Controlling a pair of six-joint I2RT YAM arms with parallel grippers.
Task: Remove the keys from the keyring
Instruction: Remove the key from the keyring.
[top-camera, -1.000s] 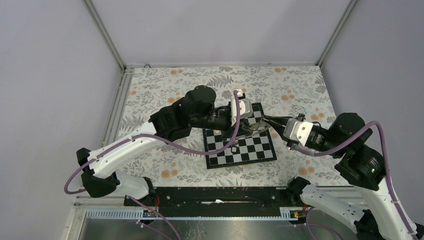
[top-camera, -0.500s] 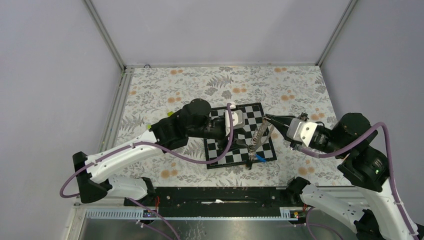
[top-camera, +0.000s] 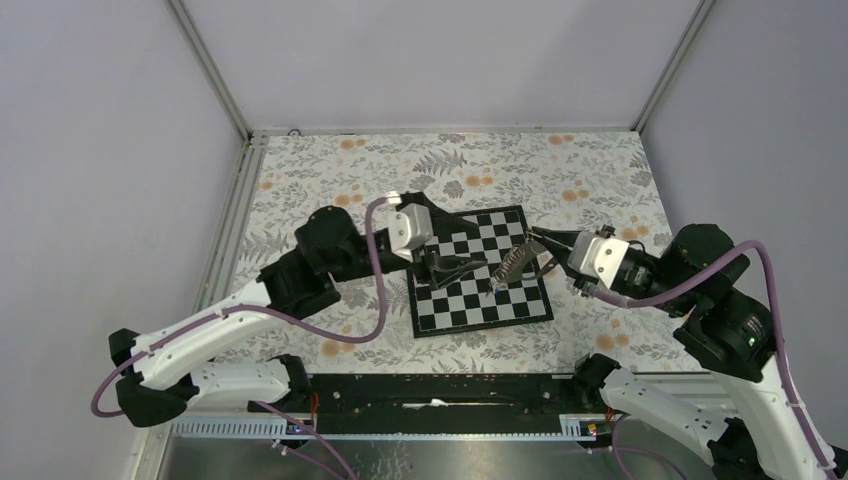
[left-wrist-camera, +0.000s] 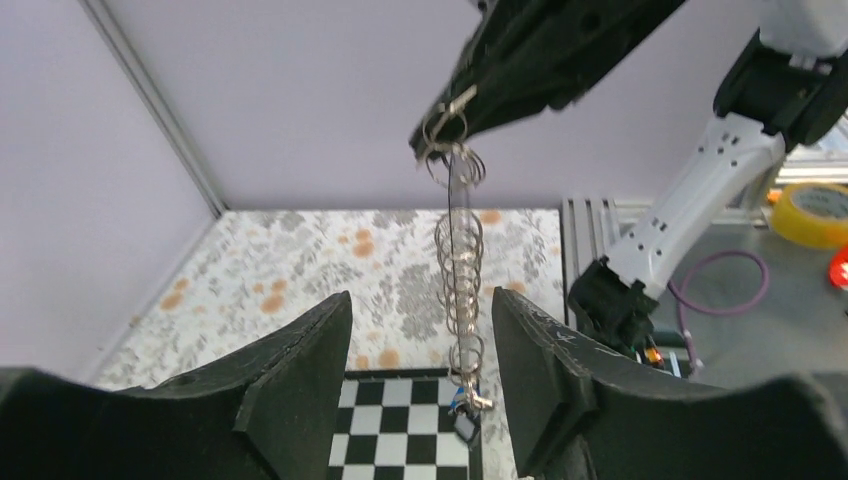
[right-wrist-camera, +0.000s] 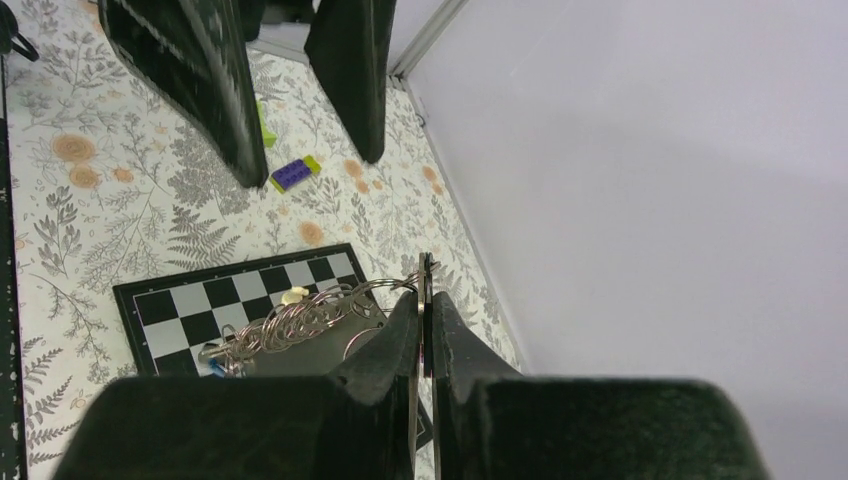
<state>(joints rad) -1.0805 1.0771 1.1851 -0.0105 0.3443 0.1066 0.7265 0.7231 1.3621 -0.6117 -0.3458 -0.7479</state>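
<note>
Keyring (left-wrist-camera: 458, 270) hangs as a chain of linked silvery metal rings, running almost straight down the middle of the left wrist view, with a small blue clip (left-wrist-camera: 461, 405) at its lower end. Separate keys cannot be made out among the rings. Its top ring is pinched in the tips of the right gripper (right-wrist-camera: 425, 300), whose fingers are pressed together on it. In the top view the keyring slants down and to the left from those tips, right of centre of the frame, over the right part of the chessboard (top-camera: 520, 310); whether the lower end touches the board cannot be told.

The left gripper (left-wrist-camera: 421, 295) is at the left part of the board with its fingers spread wide and nothing between them. In its own view the chain shows through the gap, beyond the fingers and apart from them.

In the right wrist view a pale pawn (right-wrist-camera: 293, 296) stands on the board just beside the chain. Farther up, off the board on the floral tablecloth (top-camera: 330, 180), lie a purple-and-yellow block (right-wrist-camera: 295, 172) and a lime-green piece (right-wrist-camera: 265, 125)
</note>
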